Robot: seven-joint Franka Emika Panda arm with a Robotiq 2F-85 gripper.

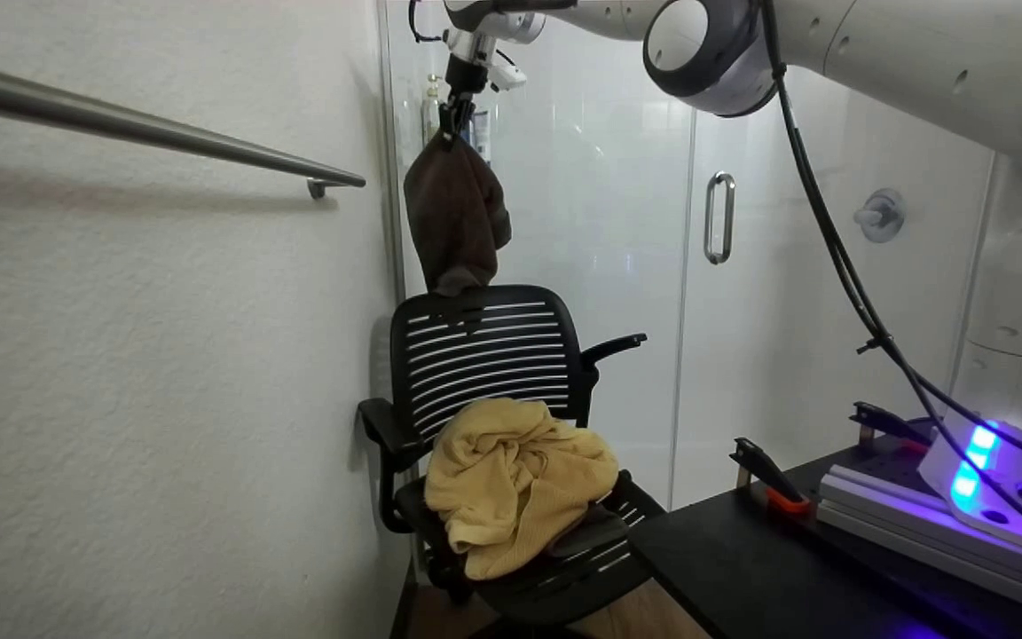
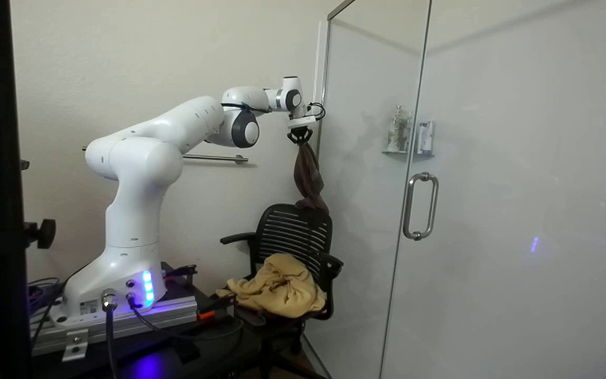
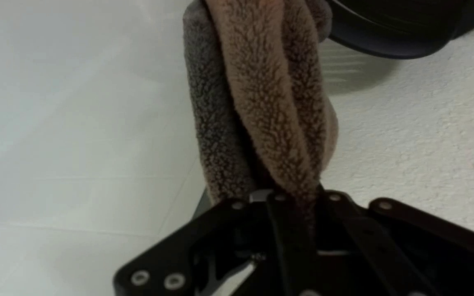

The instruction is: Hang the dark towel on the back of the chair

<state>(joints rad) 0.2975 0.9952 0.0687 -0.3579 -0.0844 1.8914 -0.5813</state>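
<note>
The dark brown towel [image 1: 456, 209] hangs bunched from my gripper [image 1: 455, 124], above the black chair's backrest [image 1: 486, 355]. It shows also in an exterior view [image 2: 308, 173] and in the wrist view [image 3: 261, 90]. My gripper [image 2: 300, 138] is shut on the towel's upper end; in the wrist view the cloth runs down between the fingers [image 3: 298, 201]. The towel's lower end reaches the top edge of the chair back [image 2: 295, 231]. A dark shape shows through the upper slats, seemingly towel behind them. Whether the towel touches the rim I cannot tell.
A yellow cloth [image 1: 520, 484] lies crumpled on the seat, with a dark cloth [image 1: 591, 532] partly under it. A wall with a towel bar [image 1: 165, 129] and a glass shower door with a handle [image 2: 421, 205] flank the chair. A black table [image 1: 742, 550] stands close by.
</note>
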